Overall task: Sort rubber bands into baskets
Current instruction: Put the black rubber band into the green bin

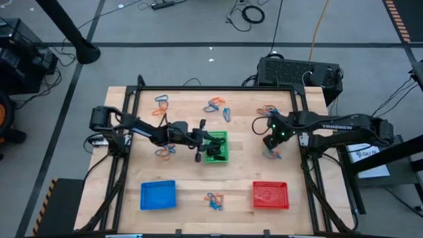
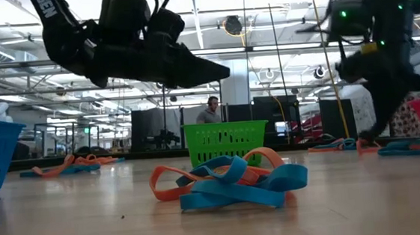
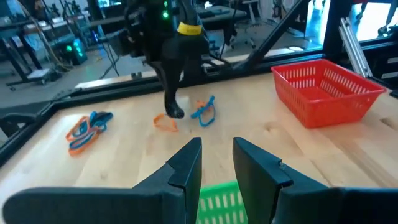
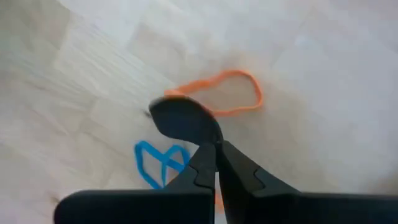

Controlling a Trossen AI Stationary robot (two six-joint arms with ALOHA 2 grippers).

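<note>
Now the right gripper (image 4: pixel 214 155) is closed above the table at three o'clock, pinching an orange rubber band (image 4: pixel 230 93) beside a blue one (image 4: pixel 155 163). Better to lift slowly and check only one band comes. The left gripper (image 3: pixel 216 162), narrowly open, hovers over the green basket (image 1: pixel 219 147).

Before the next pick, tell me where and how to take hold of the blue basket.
Grip the blue basket by one long rim, from straight above. It sits upright and open-topped at the table's near left corner, nothing touching it, so probably a finger can slip inside the thin mesh wall and one outside. The left gripper is nearer.
</note>
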